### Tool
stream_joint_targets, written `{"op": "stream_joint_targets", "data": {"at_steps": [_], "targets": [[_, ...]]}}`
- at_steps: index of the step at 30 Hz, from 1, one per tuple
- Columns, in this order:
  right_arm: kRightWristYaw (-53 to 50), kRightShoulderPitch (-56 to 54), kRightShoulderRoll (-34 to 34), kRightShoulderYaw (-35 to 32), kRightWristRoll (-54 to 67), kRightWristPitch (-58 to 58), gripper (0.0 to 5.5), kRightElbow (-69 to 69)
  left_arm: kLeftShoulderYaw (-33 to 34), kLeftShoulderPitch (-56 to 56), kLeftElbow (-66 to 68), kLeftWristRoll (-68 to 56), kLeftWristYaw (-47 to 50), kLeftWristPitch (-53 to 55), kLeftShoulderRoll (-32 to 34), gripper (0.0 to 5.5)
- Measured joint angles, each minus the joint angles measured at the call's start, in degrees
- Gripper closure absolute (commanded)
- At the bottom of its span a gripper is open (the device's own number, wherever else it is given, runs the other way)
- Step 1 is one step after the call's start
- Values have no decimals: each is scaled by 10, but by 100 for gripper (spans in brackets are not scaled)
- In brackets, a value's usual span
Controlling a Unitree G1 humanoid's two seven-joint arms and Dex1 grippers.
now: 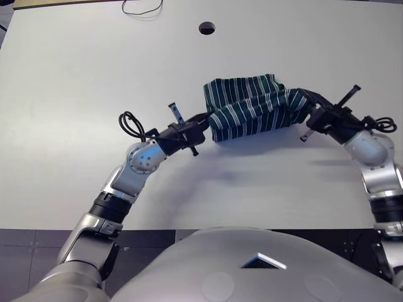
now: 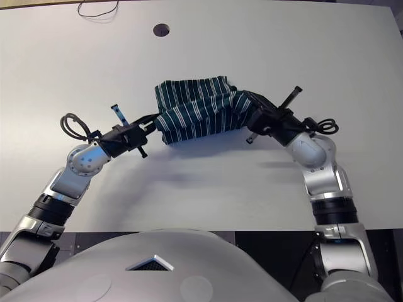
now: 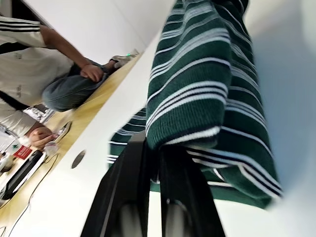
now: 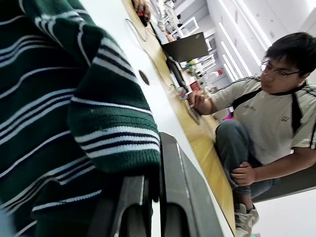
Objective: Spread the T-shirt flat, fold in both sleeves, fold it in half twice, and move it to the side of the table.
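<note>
the green white-striped t-shirt (image 1: 252, 107) is bunched near the centre of the white table (image 1: 94, 75), slung between 2 grippers: the left gripper (image 1: 204, 121) clamps its 8 o'clock corner, the right gripper (image 1: 307, 104) its 3 o'clock end, fingers tight on fabric

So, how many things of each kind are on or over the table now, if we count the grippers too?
T-shirt, green with white stripes: 1
Grippers: 2, left gripper and right gripper, both shut on the T-shirt
Round hole in the table: 1
Black cable at the far edge: 1
Total: 5
</note>
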Motion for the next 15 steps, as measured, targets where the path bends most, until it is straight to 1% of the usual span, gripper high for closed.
{"op": "stream_joint_targets", "data": {"at_steps": [4,7,8,10,11,15], "targets": [[-28,-49,36,25,-44,12,540,70,12,-49,67,17,4,21,-30,539],[-41,-71,49,39,-62,15,540,106,10,-83,139,53,14,12,-47,539],[-46,-78,56,44,-71,15,515,121,6,-96,169,68,25,6,-54,505],[-67,-95,67,55,-86,17,485,162,-1,-117,224,91,43,-13,-68,476],[-78,-100,68,55,-92,18,460,174,-1,-125,240,91,46,-19,-72,454],[-115,-128,75,55,-104,19,392,213,3,-165,320,97,74,-44,-95,394]]}}
